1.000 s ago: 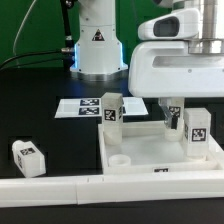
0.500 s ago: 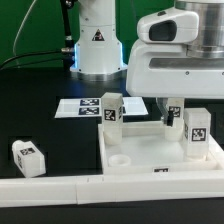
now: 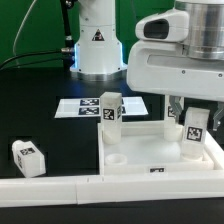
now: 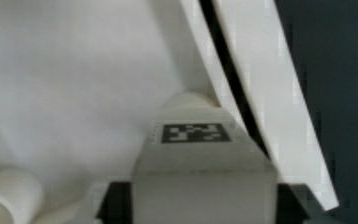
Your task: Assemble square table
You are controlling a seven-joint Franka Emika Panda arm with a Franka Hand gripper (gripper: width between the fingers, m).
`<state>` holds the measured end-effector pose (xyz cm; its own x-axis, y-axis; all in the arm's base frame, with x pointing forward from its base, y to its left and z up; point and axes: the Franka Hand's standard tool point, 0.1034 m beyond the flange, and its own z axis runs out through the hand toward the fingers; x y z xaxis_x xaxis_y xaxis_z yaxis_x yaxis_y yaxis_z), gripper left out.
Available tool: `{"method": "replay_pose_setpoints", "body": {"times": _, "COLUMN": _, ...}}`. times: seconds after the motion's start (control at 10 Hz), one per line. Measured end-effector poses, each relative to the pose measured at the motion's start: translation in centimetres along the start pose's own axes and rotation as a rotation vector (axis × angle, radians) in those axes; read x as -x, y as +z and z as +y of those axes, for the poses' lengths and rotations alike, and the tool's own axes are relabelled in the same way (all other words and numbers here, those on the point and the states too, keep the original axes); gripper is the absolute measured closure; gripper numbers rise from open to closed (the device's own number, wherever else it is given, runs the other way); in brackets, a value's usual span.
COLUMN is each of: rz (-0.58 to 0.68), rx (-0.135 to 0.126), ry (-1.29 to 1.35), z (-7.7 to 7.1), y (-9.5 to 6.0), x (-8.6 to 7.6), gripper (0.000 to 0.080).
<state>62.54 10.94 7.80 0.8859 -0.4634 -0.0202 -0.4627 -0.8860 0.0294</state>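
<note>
The white square tabletop (image 3: 140,152) lies tray-side up on the black table. One tagged leg (image 3: 110,110) stands at its far left corner. Another tagged leg (image 3: 193,130) stands by the right rim, under my gripper (image 3: 189,113). In the wrist view this leg (image 4: 197,150) sits between my dark fingers (image 4: 119,202), which press on both its sides, with the tabletop rim (image 4: 247,80) beside it. A third leg (image 3: 28,157) lies loose on the table at the exterior view's left. The far right leg is partly hidden behind my hand.
The marker board (image 3: 85,106) lies flat behind the tabletop. A long white rail (image 3: 60,188) runs along the front edge. The arm's white base (image 3: 98,45) stands at the back.
My hand has turned in place, and its fingers have moved closer together. The far right leg is still partly hidden.
</note>
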Motion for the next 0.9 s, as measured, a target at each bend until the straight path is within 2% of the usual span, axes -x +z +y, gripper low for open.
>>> {"method": "replay_pose_setpoints", "body": {"times": 0.2, "rz": 0.002, "rx": -0.002, "ry": 0.12, "z": 0.0, "y": 0.0, "x": 0.0, "gripper": 0.0514}}
{"method": "replay_pose_setpoints", "body": {"times": 0.4, "rz": 0.023, "rx": -0.044, "ry": 0.37, "z": 0.3, "y": 0.2, "x": -0.7, "gripper": 0.0514}}
{"method": "replay_pose_setpoints", "body": {"times": 0.6, "rz": 0.003, "rx": -0.054, "ry": 0.62, "z": 0.2, "y": 0.2, "x": -0.6, "gripper": 0.0514}}
{"method": "replay_pose_setpoints", "body": {"times": 0.7, "rz": -0.018, "rx": -0.085, "ry": 0.775, "z": 0.2, "y": 0.2, "x": -0.8, "gripper": 0.0514}}
{"method": "replay_pose_setpoints", "body": {"times": 0.8, "rz": -0.04, "rx": -0.135, "ry": 0.893, "z": 0.1, "y": 0.3, "x": -1.2, "gripper": 0.0514}}
{"method": "replay_pose_setpoints", "body": {"times": 0.9, "rz": -0.059, "rx": -0.156, "ry": 0.965, "z": 0.2, "y": 0.3, "x": -1.3, "gripper": 0.0514}}
